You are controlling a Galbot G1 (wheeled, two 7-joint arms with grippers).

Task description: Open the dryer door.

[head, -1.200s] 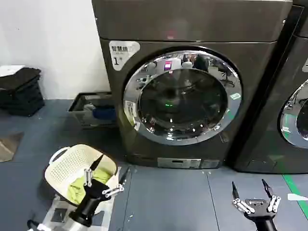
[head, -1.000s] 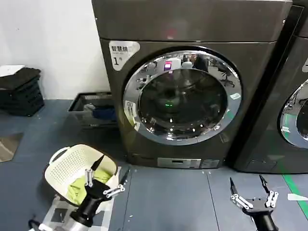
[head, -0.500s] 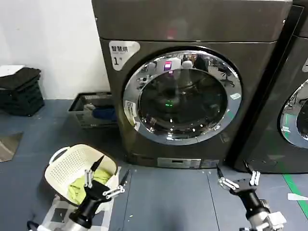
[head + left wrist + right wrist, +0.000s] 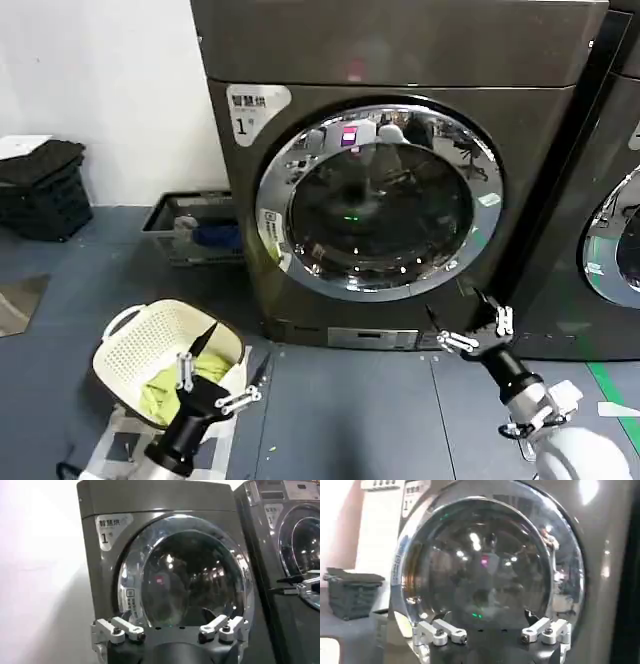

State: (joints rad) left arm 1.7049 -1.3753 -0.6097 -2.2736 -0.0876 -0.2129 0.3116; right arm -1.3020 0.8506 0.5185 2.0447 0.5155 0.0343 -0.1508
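The door (image 4: pixel 378 198) is shut flush on the dryer (image 4: pixel 400 60), the machine with the "1" sticker (image 4: pixel 254 108) at its upper left corner, chrome ring whole and glass dark; the right gripper (image 4: pixel 468 322) is up at the lower right of that ring, fingers spread wide and holding nothing, close to the rim but not touching from what the head view gives; its own wrist camera stares straight into the door (image 4: pixel 487 565), with both fingertips (image 4: pixel 445 631) apart at the frame's foot; the job now, as I judge it, is finding the edge to pull; the opening side looks to be the right of the ring, though no handle recess is plain to see, so the fingers want to slide in along the rim there, one tip behind the chrome lip, before they pinch; grip the ring square, not the curved glass, which would likely slip; then pull outward along the hinge's arc rather than straight back; the left gripper (image 4: pixel 222 382) hangs low over the basket (image 4: pixel 140 350) on the floor, wide open too, well away from the door.
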